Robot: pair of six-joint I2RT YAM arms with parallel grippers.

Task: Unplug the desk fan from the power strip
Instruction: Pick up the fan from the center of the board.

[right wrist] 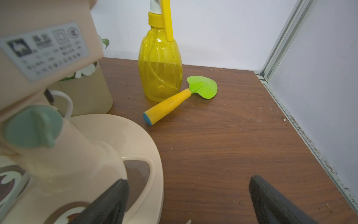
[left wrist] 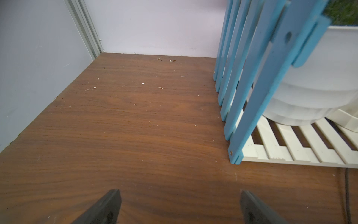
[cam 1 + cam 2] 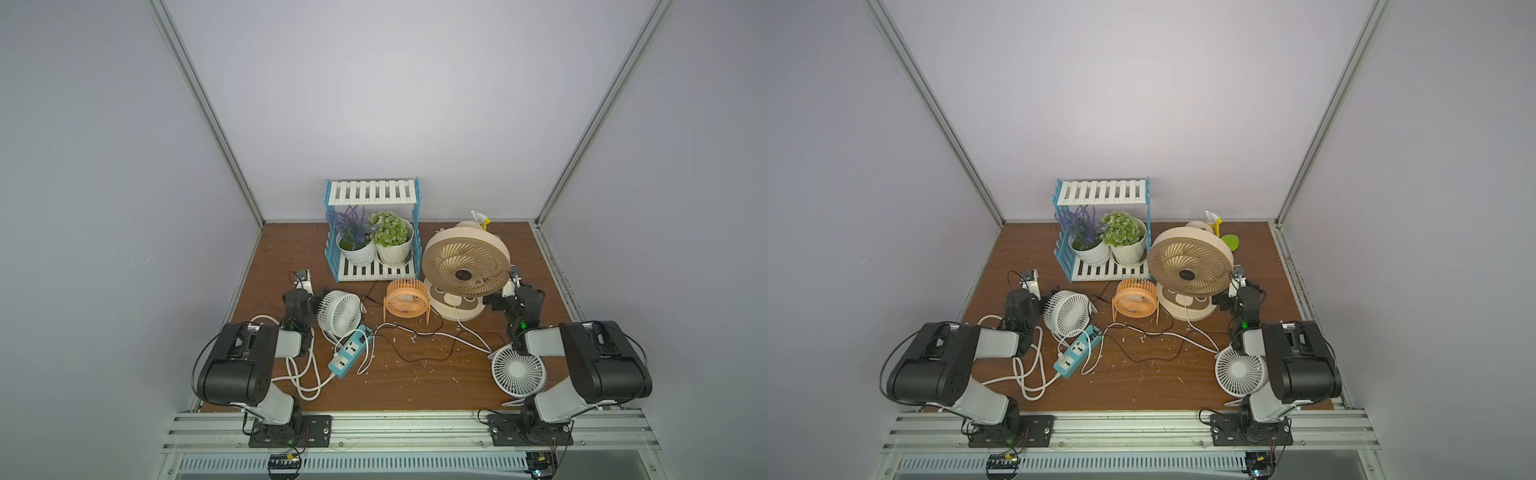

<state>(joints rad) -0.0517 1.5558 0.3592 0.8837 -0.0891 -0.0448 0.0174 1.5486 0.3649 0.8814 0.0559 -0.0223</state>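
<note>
Left gripper and right gripper both gape empty, arms folded low, reaching toward twelve o'clock, power strip lying at eight o'clock on the table, two planted white pots standing in the blue rack at twelve.

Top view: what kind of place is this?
Probably a robot test booth, not a home: bare grey walls in aluminium framing, two arms bolted to a front rail, staged fans and potted plants.

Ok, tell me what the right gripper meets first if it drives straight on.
Ahead of the right gripper, between its open jaws, lies bare table, then the green trowel. But one finger overlaps the beige fan base, so it may graze that first; depth is unclear.
</note>
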